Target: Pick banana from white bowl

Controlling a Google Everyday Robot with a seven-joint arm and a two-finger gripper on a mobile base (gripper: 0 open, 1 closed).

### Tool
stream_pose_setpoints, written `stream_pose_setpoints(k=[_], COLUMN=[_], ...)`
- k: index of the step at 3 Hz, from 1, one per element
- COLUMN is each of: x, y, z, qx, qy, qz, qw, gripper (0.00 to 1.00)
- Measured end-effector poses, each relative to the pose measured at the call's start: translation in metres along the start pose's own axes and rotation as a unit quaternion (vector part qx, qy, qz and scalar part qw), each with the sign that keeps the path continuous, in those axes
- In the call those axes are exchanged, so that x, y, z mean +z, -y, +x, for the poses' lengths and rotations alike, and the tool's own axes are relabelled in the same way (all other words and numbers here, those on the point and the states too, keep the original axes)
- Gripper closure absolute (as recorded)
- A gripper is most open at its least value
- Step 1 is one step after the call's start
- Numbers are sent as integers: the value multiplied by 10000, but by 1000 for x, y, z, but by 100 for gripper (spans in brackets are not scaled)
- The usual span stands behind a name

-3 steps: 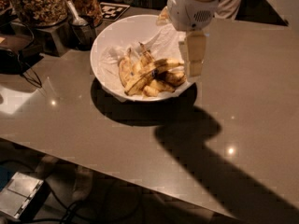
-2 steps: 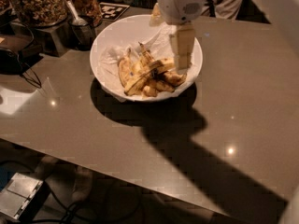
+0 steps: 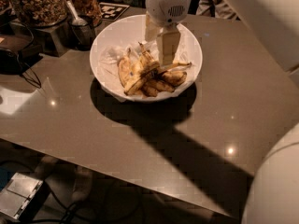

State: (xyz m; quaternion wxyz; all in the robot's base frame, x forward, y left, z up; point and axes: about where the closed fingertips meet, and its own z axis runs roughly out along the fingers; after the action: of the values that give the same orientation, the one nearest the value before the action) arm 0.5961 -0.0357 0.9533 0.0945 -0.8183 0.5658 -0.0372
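Scanning from the left of the view: jars of nuts (image 3: pixel 35 3) and a metal cup (image 3: pixel 84 29) holding a spoon (image 3: pixel 74 13) stand at the far edge of the grey table (image 3: pixel 224 106), just beside the white bowl (image 3: pixel 100 45). My wrist (image 3: pixel 168 1) hangs straight down from the top over the bowl's middle, pointing my gripper (image 3: pixel 159 51) into it — tips above the fruit. A longer banana (image 3: pixel 138 78) lies slantwise to the left of my jaws. The banana (image 3: pixel 174 77), plump and brown-blotched, lies in the bowl's right half, just below and right of my near pad (image 3: pixel 168 45) — its thin stem runs out beside that tip. My jaws stand parted, clamped on nothing. Further right, my arm (image 3: pixel 275 181) fills the lower corner with its white shell.
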Motion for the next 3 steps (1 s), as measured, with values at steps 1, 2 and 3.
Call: stream_pose_setpoints(k=[1, 2, 3], x=[21, 39, 52], y=[-2, -4, -2], z=[5, 12, 15], qx=[37, 46, -27], qy=[-42, -121, -208], qz=[-206, -384, -494], qw=[9998, 9992, 9986], gripper=[35, 35, 35])
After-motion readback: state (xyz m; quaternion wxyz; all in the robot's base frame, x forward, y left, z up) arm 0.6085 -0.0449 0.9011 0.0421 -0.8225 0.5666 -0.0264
